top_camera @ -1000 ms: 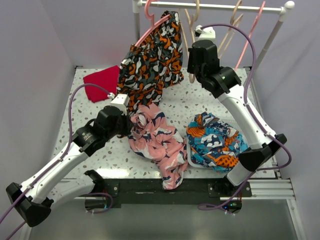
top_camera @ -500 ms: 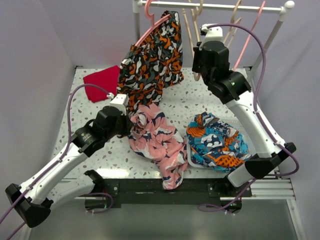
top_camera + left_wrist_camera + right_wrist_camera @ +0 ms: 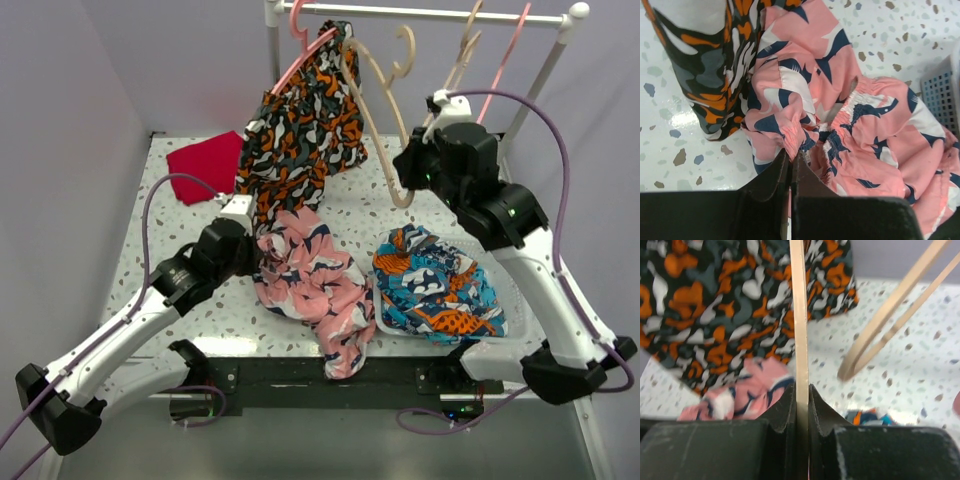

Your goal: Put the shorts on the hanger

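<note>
Two grippers, both clenched: your left gripper [image 3: 258, 251] pinches a gathered fold at the 9 o'clock edge of the shorts [image 3: 322, 288], which lie crumpled on the table [image 3: 395, 215] toward 6 o'clock, one end drooping over the near edge. Your right gripper [image 3: 408, 168] clamps the thin bar of the hanger [image 3: 372, 105], held tilted in the air at 1 o'clock from the shorts. At their 12 o'clock hangs an orange-black garment [image 3: 300, 120]; at 3 o'clock a blue-orange cloth [image 3: 435, 282] fills a basket [image 3: 508, 318].
</note>
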`<action>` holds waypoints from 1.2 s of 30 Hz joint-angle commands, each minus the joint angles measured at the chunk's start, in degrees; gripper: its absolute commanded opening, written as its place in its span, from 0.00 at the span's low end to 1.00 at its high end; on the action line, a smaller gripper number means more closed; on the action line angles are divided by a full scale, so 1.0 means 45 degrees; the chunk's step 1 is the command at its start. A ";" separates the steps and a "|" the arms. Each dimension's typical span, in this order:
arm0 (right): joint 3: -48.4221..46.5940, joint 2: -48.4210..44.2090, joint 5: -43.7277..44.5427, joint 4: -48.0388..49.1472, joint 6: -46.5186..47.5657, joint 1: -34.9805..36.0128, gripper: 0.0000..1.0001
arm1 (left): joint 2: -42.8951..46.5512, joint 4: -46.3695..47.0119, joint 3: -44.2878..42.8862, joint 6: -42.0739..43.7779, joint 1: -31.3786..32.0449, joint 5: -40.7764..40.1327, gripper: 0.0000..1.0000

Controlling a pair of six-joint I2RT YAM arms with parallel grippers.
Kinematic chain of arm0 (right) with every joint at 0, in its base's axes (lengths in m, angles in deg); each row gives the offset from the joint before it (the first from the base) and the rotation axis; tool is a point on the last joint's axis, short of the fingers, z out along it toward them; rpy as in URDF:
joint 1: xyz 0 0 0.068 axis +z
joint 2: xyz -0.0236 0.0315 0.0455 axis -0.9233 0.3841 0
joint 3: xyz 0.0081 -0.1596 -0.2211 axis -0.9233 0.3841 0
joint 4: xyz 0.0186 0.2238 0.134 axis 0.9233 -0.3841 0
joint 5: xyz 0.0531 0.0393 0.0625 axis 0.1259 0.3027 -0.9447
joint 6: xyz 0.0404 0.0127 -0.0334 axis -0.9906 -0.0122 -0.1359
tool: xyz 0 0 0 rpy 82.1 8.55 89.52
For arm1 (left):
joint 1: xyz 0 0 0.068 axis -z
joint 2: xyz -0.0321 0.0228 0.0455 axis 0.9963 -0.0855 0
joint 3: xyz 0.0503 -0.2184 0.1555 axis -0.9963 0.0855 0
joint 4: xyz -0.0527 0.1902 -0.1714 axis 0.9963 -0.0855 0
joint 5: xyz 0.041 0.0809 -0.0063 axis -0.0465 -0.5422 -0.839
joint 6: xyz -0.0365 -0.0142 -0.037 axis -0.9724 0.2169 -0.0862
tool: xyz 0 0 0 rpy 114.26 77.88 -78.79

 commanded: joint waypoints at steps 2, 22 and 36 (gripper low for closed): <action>0.2466 -0.2676 -0.3469 -0.1350 -0.1339 0.0013 0.00 | -0.0068 0.0709 0.0929 -0.1021 -0.0119 -0.1272 0.00; 0.5560 -0.5258 -1.0170 -0.5804 -0.0737 0.0052 0.00 | -0.0751 0.1491 0.1928 -0.2078 -0.0880 -0.2367 0.00; 0.6732 -0.4555 -0.9957 -0.4185 -0.0540 0.1105 0.00 | -0.0675 0.1276 0.1439 -0.1882 -0.0900 -0.1625 0.00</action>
